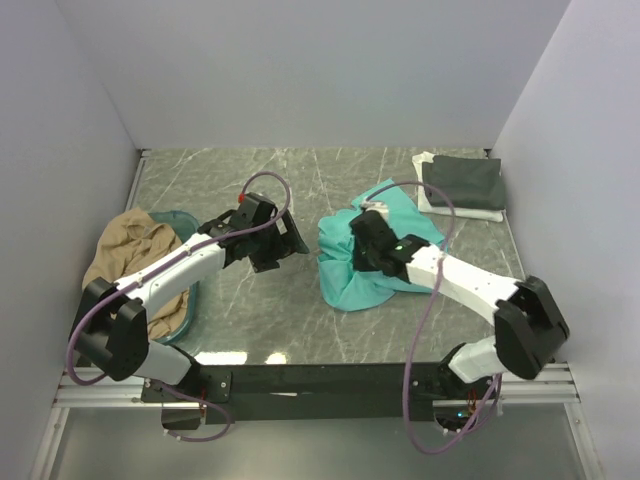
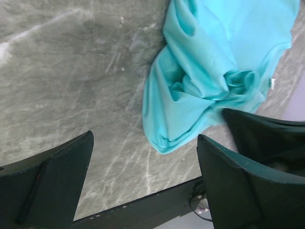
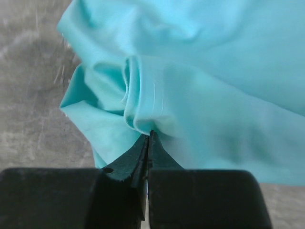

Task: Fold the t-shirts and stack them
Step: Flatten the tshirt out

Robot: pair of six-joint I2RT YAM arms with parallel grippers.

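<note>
Though bunched, teal-green t-shirt (image 1: 350, 285), unfolded.

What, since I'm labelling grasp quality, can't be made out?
Top view: right fingers, hidden beneath their own wrist above the teal t-shirt.
Right wrist view: whether the shut fingers actually pinch cloth; their tips meet a fold.
Top view: basket, mostly under tan t-shirt and left arm.
</note>
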